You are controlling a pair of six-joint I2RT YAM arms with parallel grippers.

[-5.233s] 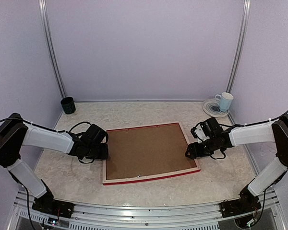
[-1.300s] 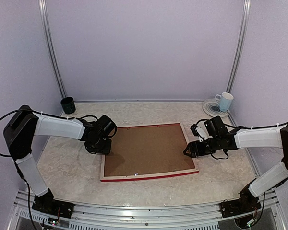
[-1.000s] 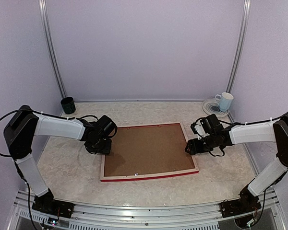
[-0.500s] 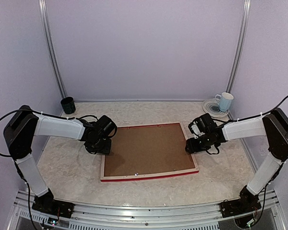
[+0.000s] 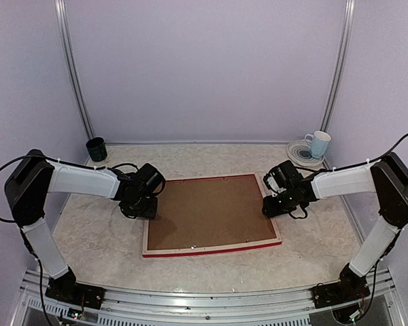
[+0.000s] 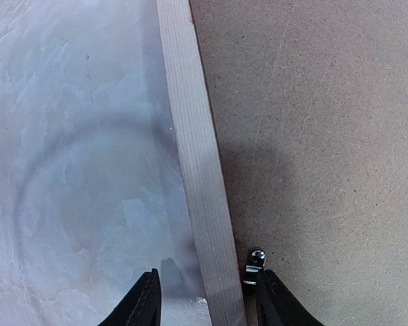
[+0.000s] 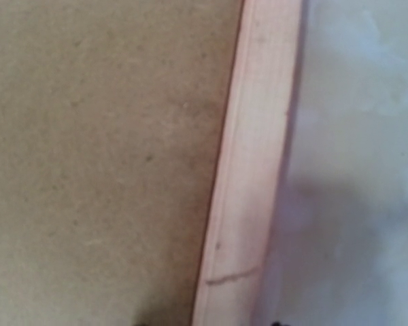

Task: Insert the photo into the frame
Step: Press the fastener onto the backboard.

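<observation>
- Top external: frame [image 5: 212, 250] is lying back-up mid-worktop [image 5: 109, 244], board [image 5: 207, 212] fitted; photo unseen, possibly inside.
- Left claw [image 6: 207, 288] is straddling its left rail, half open, empty.
- Right claw [image 5: 267, 207] is hanging at right rail, opening unclear.

centre: frame [image 5: 213, 214] flat | back-left: dark cup [image 5: 96, 149] | back-right: mug [image 5: 318, 144] on saucer [image 5: 299, 155] | near strip of table [image 5: 211, 272]: open

**Reporter:** What colours did the frame [image 5: 211, 249] show?

**Photographer:** Red along its edges and pale, fine-grained wood on the back, around a speckled brown backing board [image 5: 207, 212].

**Reporter:** And the bench [image 5: 190, 159]?

**Photographer:** Mottled cream and grey, like marble. There was a dark green cup [image 5: 96, 149], and a pale blue mug [image 5: 319, 144] on a plate [image 5: 299, 155] ringed in blue-grey. The walls [image 5: 204, 68] were lilac.
</observation>
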